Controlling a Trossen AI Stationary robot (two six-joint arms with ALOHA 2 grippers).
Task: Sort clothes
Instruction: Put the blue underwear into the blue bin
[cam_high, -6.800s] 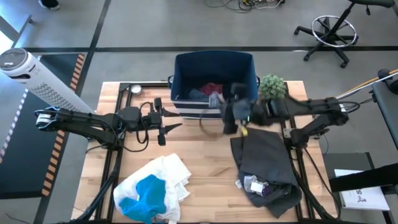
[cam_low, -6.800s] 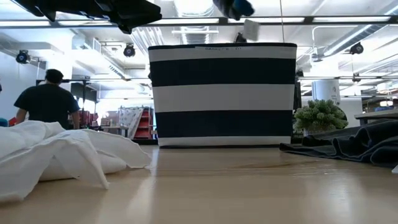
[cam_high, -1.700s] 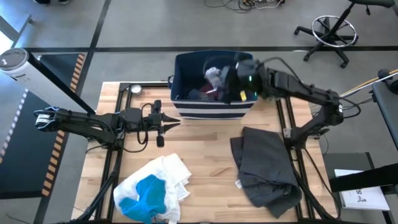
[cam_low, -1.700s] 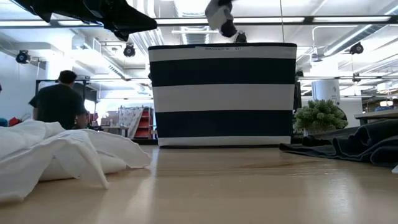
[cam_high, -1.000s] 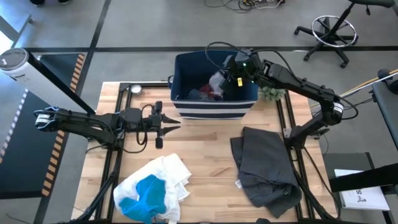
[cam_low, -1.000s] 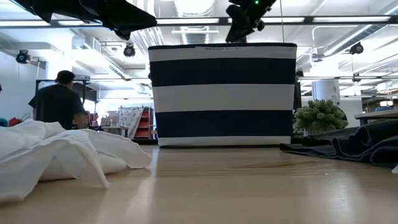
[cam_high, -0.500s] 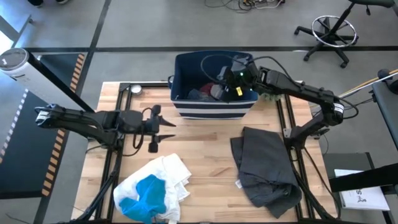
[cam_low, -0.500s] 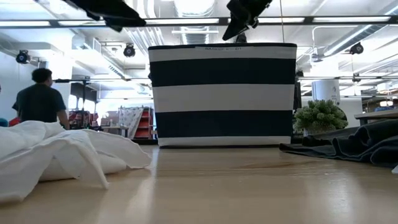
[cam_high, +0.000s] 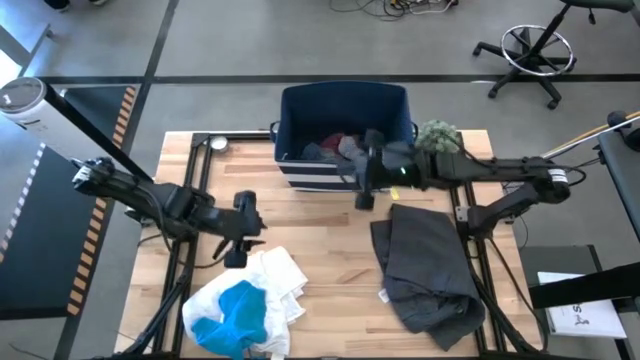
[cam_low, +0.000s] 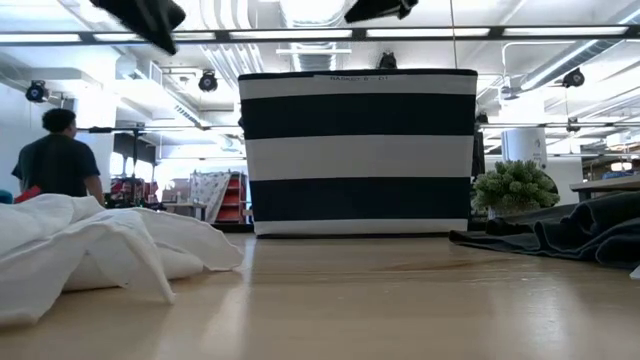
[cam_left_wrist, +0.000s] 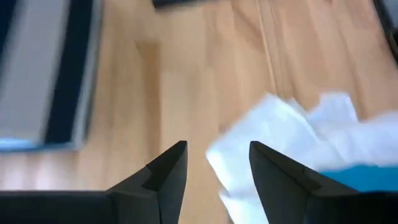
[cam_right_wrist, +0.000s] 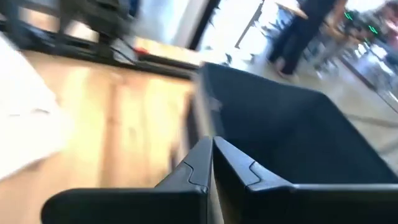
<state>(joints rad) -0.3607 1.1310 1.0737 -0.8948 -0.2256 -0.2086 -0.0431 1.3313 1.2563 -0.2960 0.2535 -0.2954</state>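
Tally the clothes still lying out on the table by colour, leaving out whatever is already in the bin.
White garment: 1
Teal-blue piece: 1, lying on the white garment
Dark grey garment: 1
Total: 3

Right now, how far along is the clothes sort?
Done: red and grey pieces lie in the navy striped fabric bin. In hand: nothing; the shut right gripper is just outside the bin and the open left gripper hangs by the white garment. Left: that, the teal-blue piece and the dark grey garment.
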